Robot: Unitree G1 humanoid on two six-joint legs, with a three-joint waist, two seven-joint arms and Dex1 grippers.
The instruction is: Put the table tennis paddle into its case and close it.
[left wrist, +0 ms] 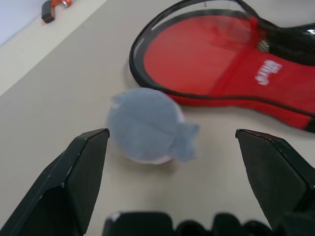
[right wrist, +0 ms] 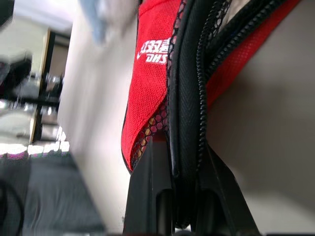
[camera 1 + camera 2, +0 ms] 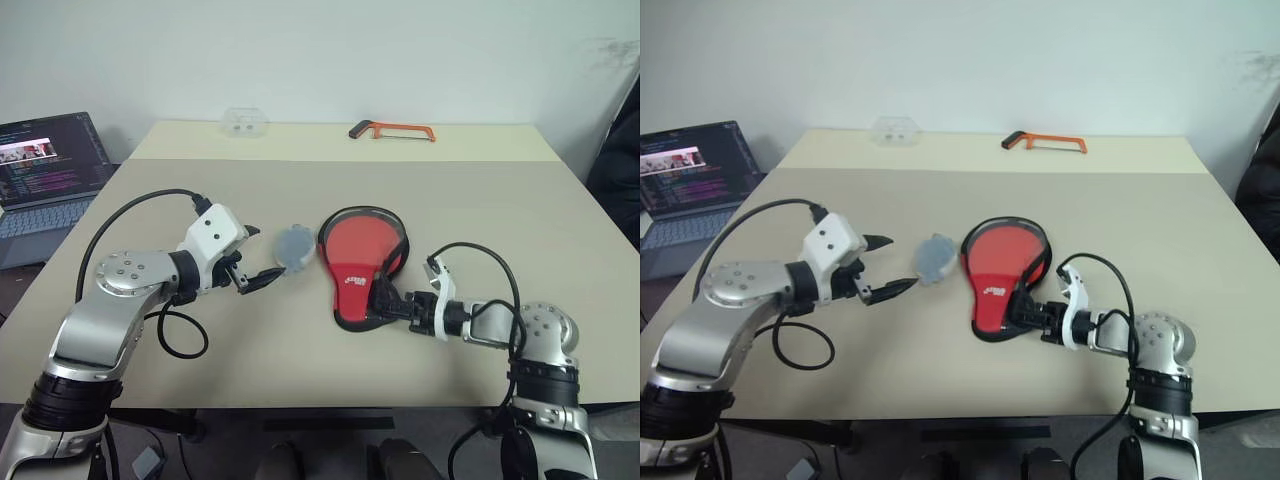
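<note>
Red case (image 3: 358, 262) in right end effector (image 3: 384, 300)

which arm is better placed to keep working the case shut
Right. The right hand is already shut on the narrow handle end of the case, pinching its zipper edge. The left hand is open beside the blue-grey plush toy, not touching the case.

even, soft indoor light, no hard glare on table (image 3: 300, 370). faint diffuse shadows under arms. head views sharp. left wrist view: blue-grey plush toy soft, close fingers (image 1: 74, 182) blurred. right wrist view: case (image 2: 152, 93) mesh crisp, background smeared (likely motion blur).
</note>
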